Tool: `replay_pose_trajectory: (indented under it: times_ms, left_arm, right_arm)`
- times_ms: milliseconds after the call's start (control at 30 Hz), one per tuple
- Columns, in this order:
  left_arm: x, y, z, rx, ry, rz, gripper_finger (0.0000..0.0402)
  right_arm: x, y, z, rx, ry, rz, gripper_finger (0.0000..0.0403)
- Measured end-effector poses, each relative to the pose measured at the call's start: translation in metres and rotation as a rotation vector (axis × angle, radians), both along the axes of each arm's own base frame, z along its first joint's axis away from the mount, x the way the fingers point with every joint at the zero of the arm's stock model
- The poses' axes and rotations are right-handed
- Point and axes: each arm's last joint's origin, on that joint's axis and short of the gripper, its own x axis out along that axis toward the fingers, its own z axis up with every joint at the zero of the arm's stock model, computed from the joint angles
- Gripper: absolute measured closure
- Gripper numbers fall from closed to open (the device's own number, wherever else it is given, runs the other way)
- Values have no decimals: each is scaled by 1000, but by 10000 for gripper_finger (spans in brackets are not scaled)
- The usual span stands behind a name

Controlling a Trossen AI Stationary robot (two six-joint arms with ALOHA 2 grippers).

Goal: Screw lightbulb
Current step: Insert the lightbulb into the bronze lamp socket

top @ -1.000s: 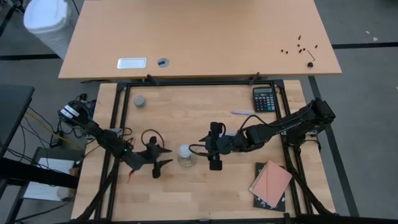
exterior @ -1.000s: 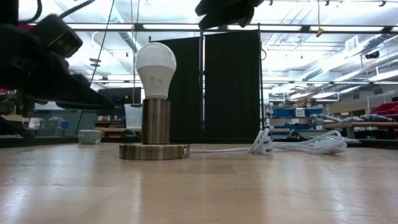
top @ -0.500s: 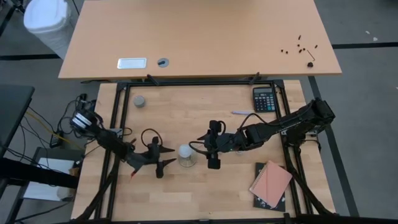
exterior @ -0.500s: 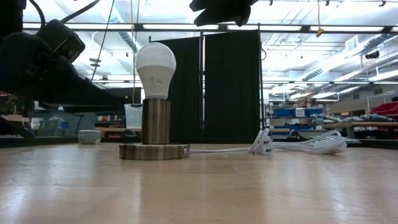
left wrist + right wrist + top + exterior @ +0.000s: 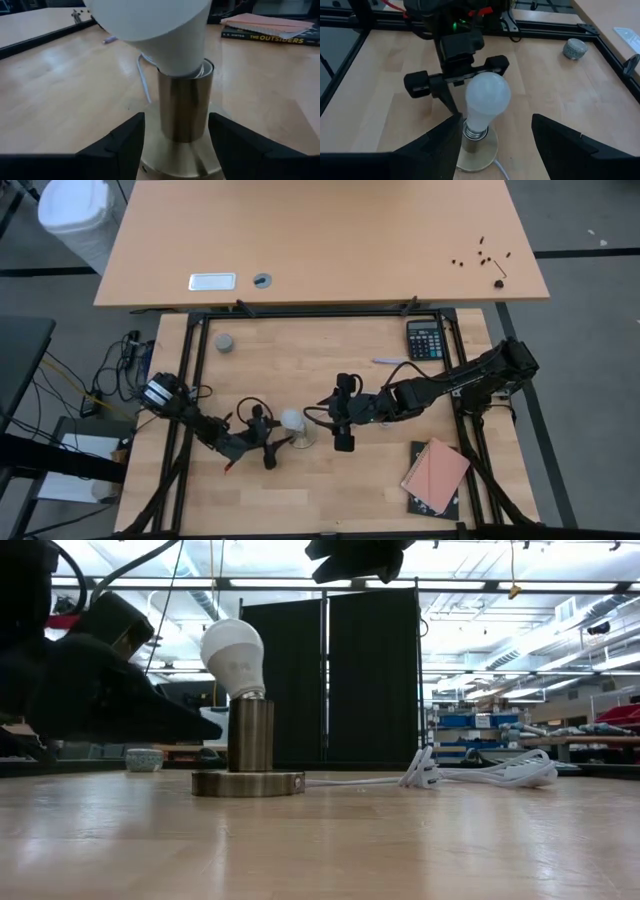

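The white lightbulb [image 5: 291, 420] [image 5: 233, 658] sits with its screw end in the brass socket [image 5: 250, 735] of the round lamp base [image 5: 248, 783]. It is tilted and leans toward the left arm. My left gripper [image 5: 282, 433] is open and low at the table. Its fingers stand on either side of the socket [image 5: 185, 107], with a gap on each side. My right gripper [image 5: 325, 418] is open, to the right of the bulb and higher than it. The bulb [image 5: 486, 97] shows between its fingers, which are apart from it. My left gripper: I cannot tell whether its fingers [image 5: 125, 147] touch the rim of the base's disc [image 5: 172, 167]. They do not touch the socket or the bulb.
A white cord [image 5: 470, 775] runs from the base toward the right. A small grey cap [image 5: 225, 342] lies at the far left. A calculator [image 5: 425, 338] and a pen [image 5: 390, 361] lie at the far right. Books [image 5: 435, 475] lie at the near right.
My left gripper has gone toward the table's right edge, up to the lamp, and its open fingers now flank the socket. The bulb, upright before, has tipped in the socket toward the left arm. The base has stayed in place.
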Motion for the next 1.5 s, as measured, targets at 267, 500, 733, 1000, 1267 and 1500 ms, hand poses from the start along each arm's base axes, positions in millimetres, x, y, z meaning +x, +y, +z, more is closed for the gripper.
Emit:
replay_pose_trajectory:
  times_ms: [267, 500, 733, 1000, 1267, 1500]
  left_arm:
    - [1, 1, 0, -5, 0, -1, 158]
    - [11, -2, 3, -24, -1, -7, 158]
    - [26, 1, 4, -3, 28, 21, 140]
    - [31, 9, 3, 4, 43, 38, 141]
    - [35, 17, 2, -9, 63, 20, 157]
    - [36, 19, 2, -9, 61, 26, 166]
  right_arm:
    - [0, 0, 0, 0, 1, 0, 156]
    - [4, -8, 9, 21, 1, 52, 156]
    - [3, -16, 24, -6, 83, 97, 151]
    - [9, -14, 15, -7, 123, 131, 146]
    - [35, -9, -4, -33, 198, 155, 146]
    - [48, -23, 3, -31, 205, 127, 132]
